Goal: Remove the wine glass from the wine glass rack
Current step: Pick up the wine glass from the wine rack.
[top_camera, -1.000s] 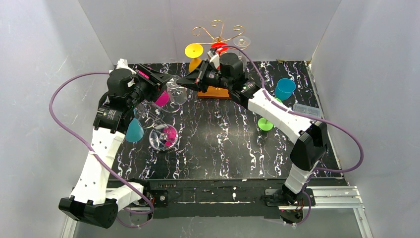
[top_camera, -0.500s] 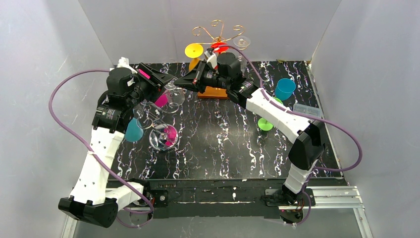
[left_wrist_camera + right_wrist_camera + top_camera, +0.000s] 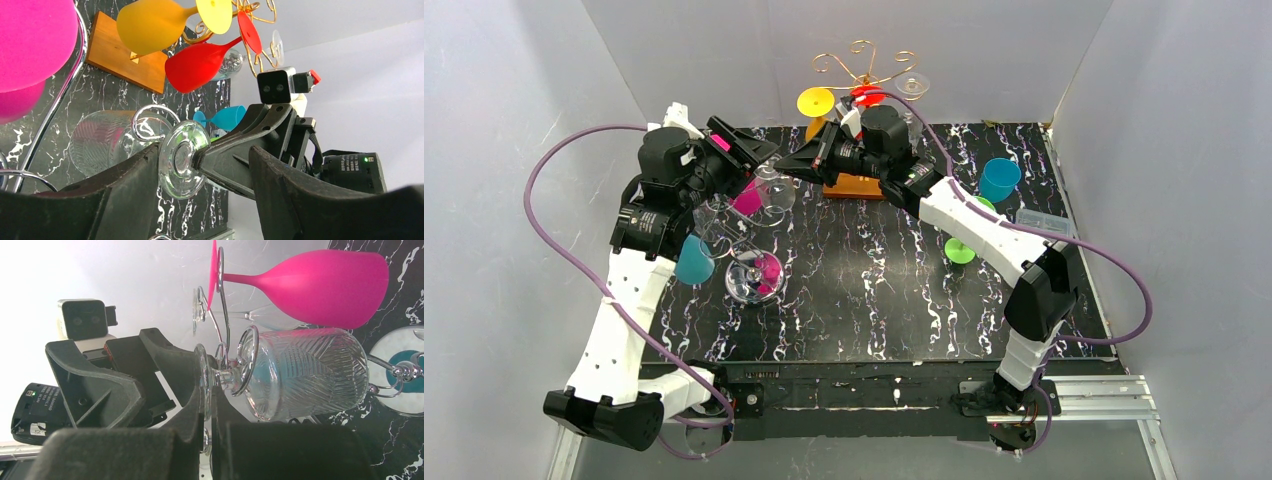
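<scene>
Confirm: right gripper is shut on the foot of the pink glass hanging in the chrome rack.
Wrong: the right gripper is shut on the foot of the clear glass hanging in the chrome rack; see the right wrist view.

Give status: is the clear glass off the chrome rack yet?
Not yet. Done: right gripper shut on the clear glass foot. In hand: left gripper open around that foot. Left: stem sits in a loop of the chrome rack; slide it out.
</scene>
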You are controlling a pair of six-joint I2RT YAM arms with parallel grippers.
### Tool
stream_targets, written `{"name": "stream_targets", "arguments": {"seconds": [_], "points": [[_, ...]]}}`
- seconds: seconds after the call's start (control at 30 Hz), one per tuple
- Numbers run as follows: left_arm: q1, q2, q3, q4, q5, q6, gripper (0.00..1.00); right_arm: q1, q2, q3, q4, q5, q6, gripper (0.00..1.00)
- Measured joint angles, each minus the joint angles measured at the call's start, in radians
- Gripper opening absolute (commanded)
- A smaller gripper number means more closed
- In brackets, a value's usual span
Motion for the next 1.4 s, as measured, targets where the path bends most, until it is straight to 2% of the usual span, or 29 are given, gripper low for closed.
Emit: {"name": "stream_targets", "arguments": {"seconds": [0.63,1.4], "points": [[-0.001,0.002,0.063,-0.065,-0.039,0.113,0.63,0.005,0.019,0.027,0.003,-0.010,0.020,0.01],[-0.001,0.013,0.097,0.022,-0.072,0.200,0.64,0.004,0.032,0.027,0.009,-0.002,0.020,0.01]]}}
